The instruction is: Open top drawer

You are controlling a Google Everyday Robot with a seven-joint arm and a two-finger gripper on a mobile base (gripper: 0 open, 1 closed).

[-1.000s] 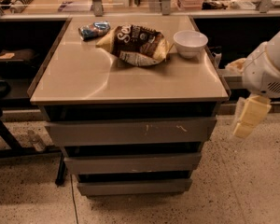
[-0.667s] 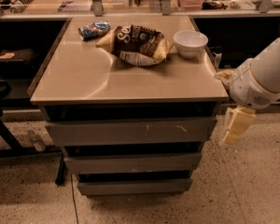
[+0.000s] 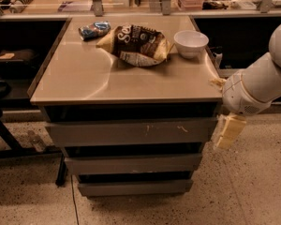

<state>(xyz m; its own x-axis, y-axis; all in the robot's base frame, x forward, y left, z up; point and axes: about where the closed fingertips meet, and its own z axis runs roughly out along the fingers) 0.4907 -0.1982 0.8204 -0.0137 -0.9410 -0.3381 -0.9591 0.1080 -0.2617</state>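
The top drawer (image 3: pixel 131 132) is the wide grey front just under the tabletop, with pale scratches right of centre; it sits pushed in, a little proud of the cabinet. Two narrower grey drawer fronts (image 3: pixel 133 164) lie below it. My gripper (image 3: pixel 228 131) hangs pointing down at the cabinet's right front corner, level with the top drawer's right end and just outside it. The white arm (image 3: pixel 253 86) reaches in from the right.
On the tabletop (image 3: pixel 84 78) lie a brown chip bag (image 3: pixel 138 43), a white bowl (image 3: pixel 190 43) and a small blue packet (image 3: pixel 93 29). A counter with clutter runs behind. Dark shelving stands to the left; speckled floor (image 3: pixel 253 182) lies to the right.
The arm and gripper have moved left, from well right of the cabinet to its right front corner beside the top drawer. The drawer has not moved.
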